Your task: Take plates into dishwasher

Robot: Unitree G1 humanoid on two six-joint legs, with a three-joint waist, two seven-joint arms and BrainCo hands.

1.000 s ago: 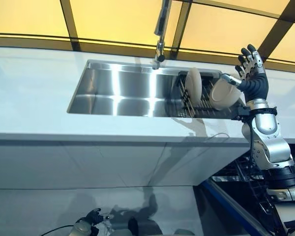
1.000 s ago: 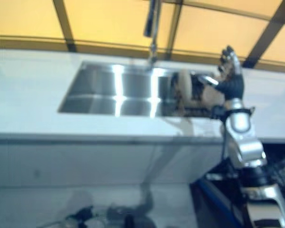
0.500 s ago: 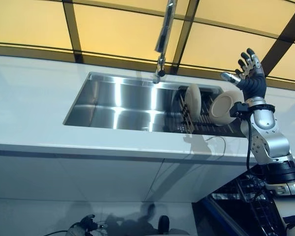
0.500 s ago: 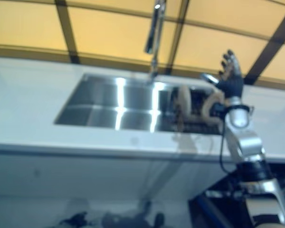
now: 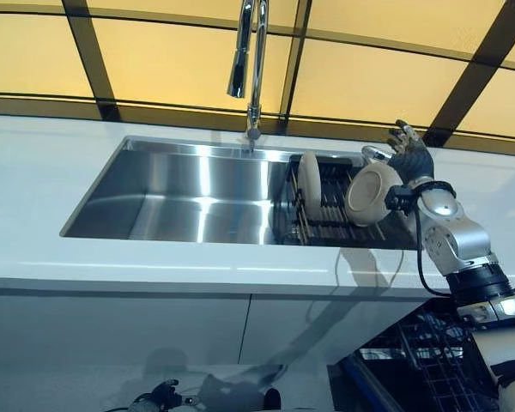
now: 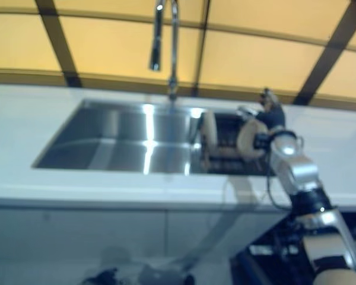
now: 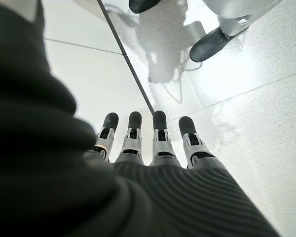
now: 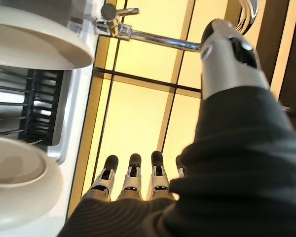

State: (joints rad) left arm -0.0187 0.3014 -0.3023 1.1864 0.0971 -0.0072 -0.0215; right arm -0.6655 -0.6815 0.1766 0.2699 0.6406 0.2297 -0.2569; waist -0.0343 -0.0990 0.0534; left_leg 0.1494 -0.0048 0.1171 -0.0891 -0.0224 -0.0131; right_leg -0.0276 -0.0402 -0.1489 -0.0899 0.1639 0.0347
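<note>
Reaching over the far end of the sink, the robot's right hand hovers with fingers straight and spread, holding nothing, just behind the upper rim of a cream plate that leans in the dark dish rack. From the eye views it cannot be told whether a fingertip already touches that rim; in the right wrist view the plate lies just beside the palm, apart from it. A second plate stands on edge in the same rack, further out on the thumb side of the hand, below the tap. The left hand hangs low near the floor, fingers straight and relaxed, empty.

The risk, as it looks from here, lies in the grasp: the nearer plate is tilted and smooth, so a closing hand that catches only its rim could tip it against its neighbour or let it slide off the rack into the steel basin. A lift begun before thumb and fingers oppose each other across the rim could drop it on the counter, short of the dishwasher basket below the arm.
</note>
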